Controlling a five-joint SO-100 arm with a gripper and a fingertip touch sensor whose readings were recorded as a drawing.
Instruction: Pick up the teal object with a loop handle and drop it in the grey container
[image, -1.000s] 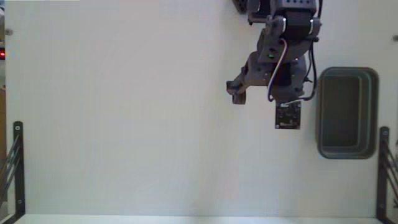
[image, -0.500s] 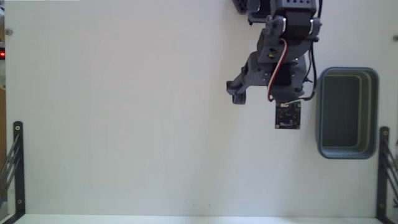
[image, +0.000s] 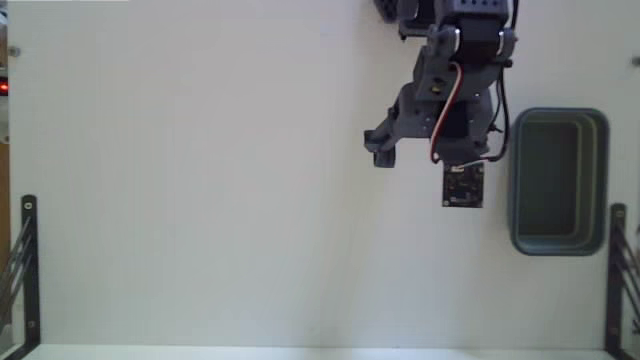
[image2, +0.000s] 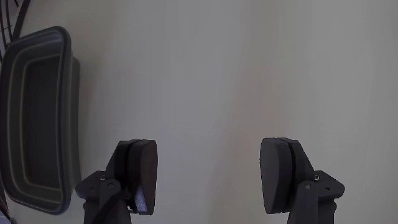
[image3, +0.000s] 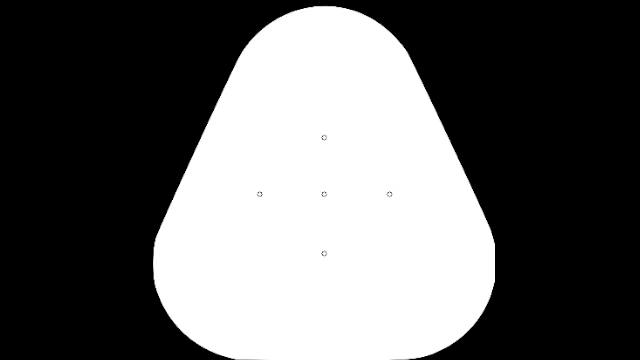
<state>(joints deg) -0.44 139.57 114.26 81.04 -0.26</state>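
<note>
Gripper (image2: 208, 180) released, jaws wide, empty, above bare tabletop (image: 200, 200) beside grey container (image: 557, 180). Teal object with loop handle nowhere visible, maybe already inside container. Better to locate it first before any descent.

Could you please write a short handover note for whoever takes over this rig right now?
Gripper: open, nothing between its fingers, hovering over bare table.
Rectangular blue-grey plastic bin: at the right edge of the fixed view, beside the arm; at the left edge in the wrist view. What shows of its inside looks empty.
Small teal looped piece: not visible in either view.
Done: nothing evident.
Left: find the piece, grasp it, drop it in the bin.
</note>
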